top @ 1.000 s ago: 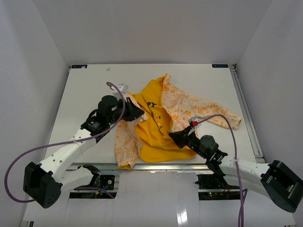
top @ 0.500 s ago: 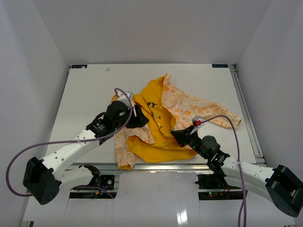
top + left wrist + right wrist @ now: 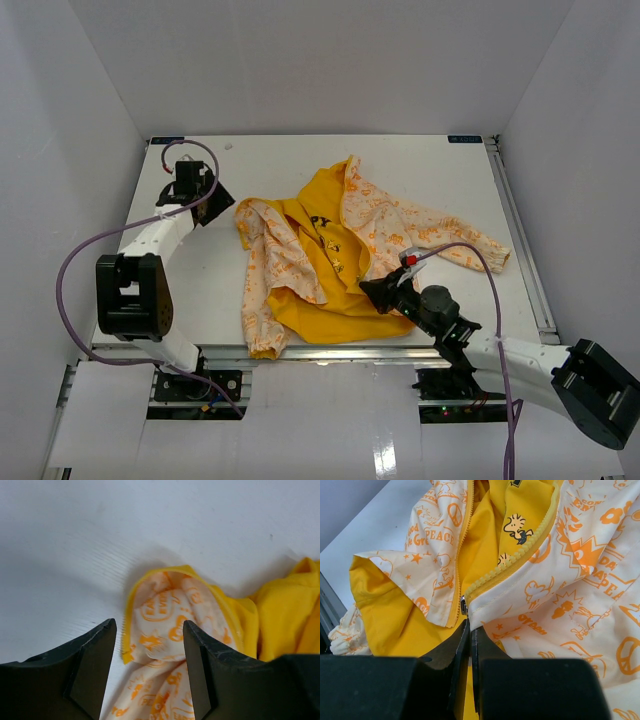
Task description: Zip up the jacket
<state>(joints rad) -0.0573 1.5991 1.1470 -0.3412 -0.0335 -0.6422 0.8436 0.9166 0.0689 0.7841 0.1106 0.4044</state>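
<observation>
At frame centre the jacket (image 3: 330,255) lies open on the desk (image 3: 200,270). Right pincer (image 3: 469,630), pressed together, pinches it beside the zipper (image 3: 512,557); left pincer (image 3: 149,630) hangs spread and empty, upper left. Any pull now could drag the loose cloth, teeth unmated.

Jacket (image 3: 335,290): lies open on the table (image 3: 180,290), in the middle, a bit to the right.
Right sleeve (image 3: 460,245): sticks out to the right side.
Left sleeve (image 3: 262,310): runs down the left side to the near edge.
Left gripper (image 3: 149,630): far left on the table, near the jacket's left corner, not touching it.
Right gripper (image 3: 469,627): at the jacket's near edge, right under the bottom end of the zipper (image 3: 512,557).
</observation>
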